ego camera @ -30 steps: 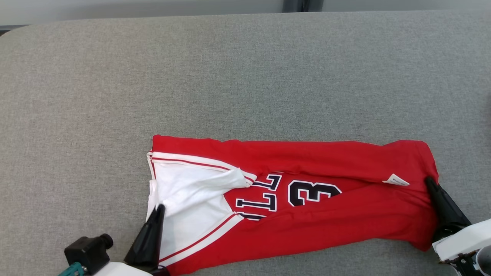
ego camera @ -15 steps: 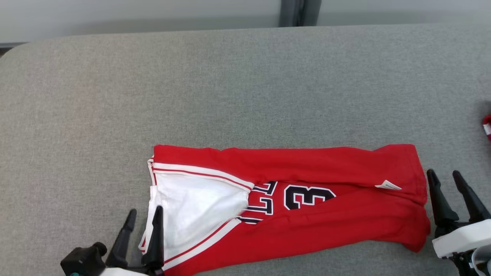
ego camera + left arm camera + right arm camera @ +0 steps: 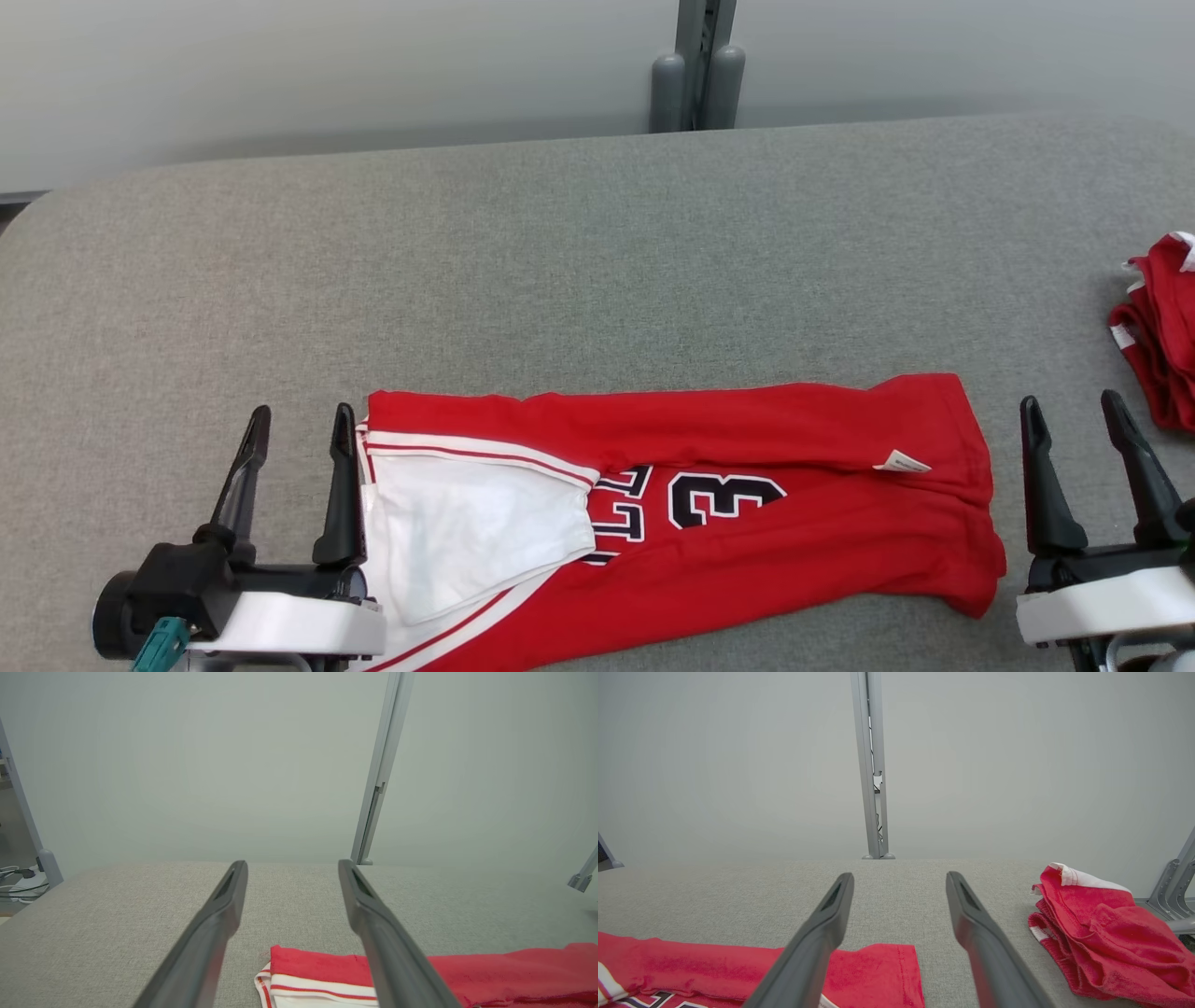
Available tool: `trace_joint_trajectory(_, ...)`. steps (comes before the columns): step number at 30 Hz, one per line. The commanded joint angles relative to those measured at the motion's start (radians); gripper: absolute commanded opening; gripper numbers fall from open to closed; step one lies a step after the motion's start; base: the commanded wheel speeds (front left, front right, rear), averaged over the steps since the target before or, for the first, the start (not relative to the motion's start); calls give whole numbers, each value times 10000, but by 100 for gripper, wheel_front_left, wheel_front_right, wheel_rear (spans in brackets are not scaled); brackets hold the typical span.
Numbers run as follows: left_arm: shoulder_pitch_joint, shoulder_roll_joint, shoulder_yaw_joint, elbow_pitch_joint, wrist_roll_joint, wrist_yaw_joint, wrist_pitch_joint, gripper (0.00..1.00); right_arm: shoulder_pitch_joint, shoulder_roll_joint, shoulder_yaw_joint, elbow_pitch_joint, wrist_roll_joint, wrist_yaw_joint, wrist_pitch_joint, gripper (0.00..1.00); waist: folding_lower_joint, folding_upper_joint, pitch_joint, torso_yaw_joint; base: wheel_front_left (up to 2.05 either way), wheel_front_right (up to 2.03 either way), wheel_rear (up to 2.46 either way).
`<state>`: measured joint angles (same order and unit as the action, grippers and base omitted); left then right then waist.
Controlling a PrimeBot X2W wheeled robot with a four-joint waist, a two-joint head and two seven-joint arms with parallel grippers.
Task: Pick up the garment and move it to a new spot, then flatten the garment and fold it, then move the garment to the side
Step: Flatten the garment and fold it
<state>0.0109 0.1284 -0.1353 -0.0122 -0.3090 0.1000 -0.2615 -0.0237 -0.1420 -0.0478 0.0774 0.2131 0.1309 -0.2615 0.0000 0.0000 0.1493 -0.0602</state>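
Note:
The garment (image 3: 747, 523) is a red jersey with white trim and dark lettering, lying folded lengthwise in a long band on the grey table (image 3: 560, 261); its white collar end is at the left. My left gripper (image 3: 297, 425) stands open just off the jersey's left end, holding nothing. My right gripper (image 3: 1071, 413) stands open a little past the jersey's right end, also holding nothing. The left wrist view shows the jersey's striped corner (image 3: 317, 975) below the open left gripper (image 3: 290, 868). In the right wrist view the jersey's red end (image 3: 873, 975) lies beneath the open right gripper (image 3: 900, 879).
A second red garment (image 3: 1162, 327) lies crumpled at the table's right edge, also in the right wrist view (image 3: 1101, 938). A grey post (image 3: 695, 65) stands behind the table's far edge against a pale wall. Bare table stretches beyond the jersey.
Both grippers have opened, let go of the jersey's ends and drawn back from it. The head camera has tilted up, bringing more of the wall and the second garment into view.

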Motion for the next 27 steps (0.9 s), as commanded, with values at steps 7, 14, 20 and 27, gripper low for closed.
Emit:
trace_joint_trajectory(7, 106, 157, 373, 618, 647, 183, -40, 100, 323, 263, 70, 157, -435, -3, -45, 100, 0, 0, -335, -208, 0, 0, 0)
trace_joint_trajectory(14, 170, 59, 515, 817, 712, 13, -41, 100, 292, 357, 70, 187, -475, -1, -46, 100, 0, 0, -279, -193, 0, 0, 0)
trace_joint_trajectory(20, 80, -8, 587, 952, 722, -111, -42, 100, 241, 353, 34, 248, -447, -1, -46, 100, 0, 0, -264, -138, 0, 0, 0)
trace_joint_trajectory(27, -125, -125, 495, 1040, 778, -247, -42, 100, 47, 272, -149, 928, -199, -3, 31, 100, 0, 0, -99, -5, 0, 0, 0)
